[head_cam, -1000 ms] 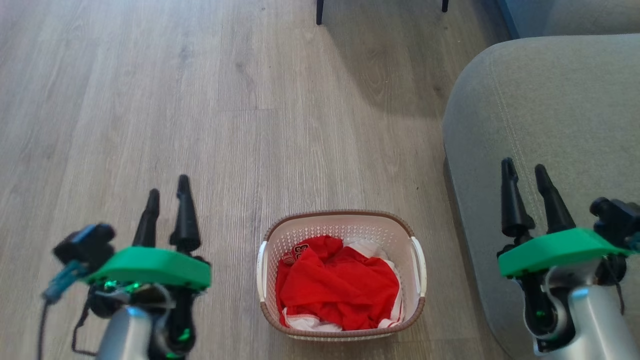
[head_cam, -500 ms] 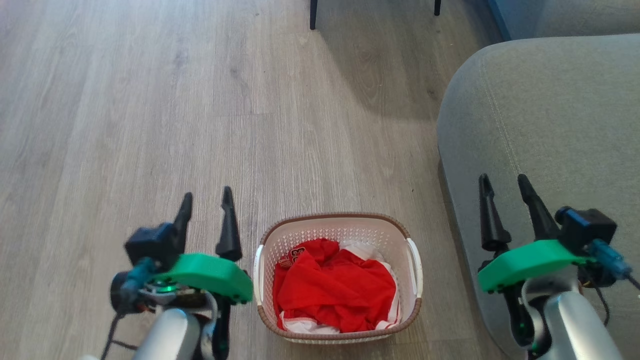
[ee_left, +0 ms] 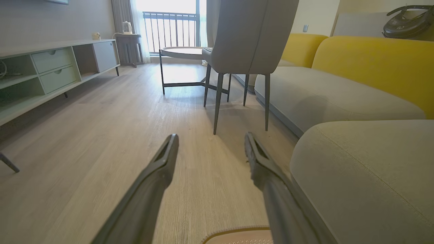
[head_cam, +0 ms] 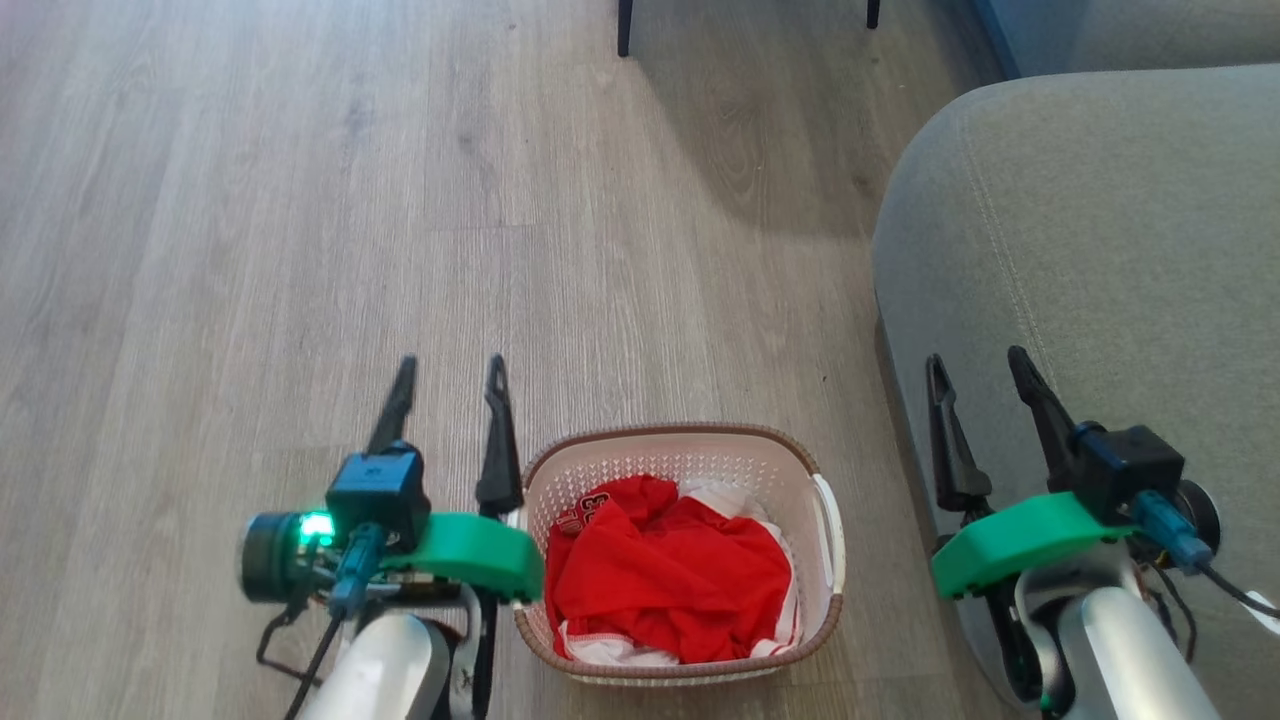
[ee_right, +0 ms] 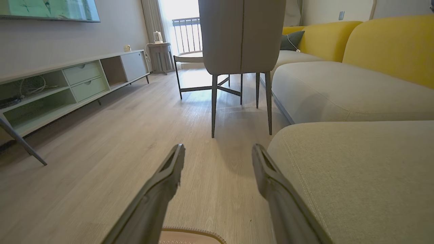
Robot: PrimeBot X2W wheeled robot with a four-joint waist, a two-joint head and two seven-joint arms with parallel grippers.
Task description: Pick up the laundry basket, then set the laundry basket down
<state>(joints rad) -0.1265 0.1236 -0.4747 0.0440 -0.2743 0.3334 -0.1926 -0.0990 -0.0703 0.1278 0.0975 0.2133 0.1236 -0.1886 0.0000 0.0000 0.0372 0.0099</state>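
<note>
Laundry basket (head_cam: 672,433) sits on the floor (head_cam: 300,250) just beside the sofa (head_cam: 1100,250), between my left jaws and right jaws, both wide open and empty, and with only red and white clothes (head_cam: 680,575) inside I reckon it's light, stiffish plastic, so I'd grab the white side handles (head_cam: 834,530).

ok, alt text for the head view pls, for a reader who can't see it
A cream laundry basket with a brown rim sits on a wood floor, holding red and white clothes. The open left gripper hangs just left of it; the open right gripper is off to its right, seen against a grey sofa.
</note>
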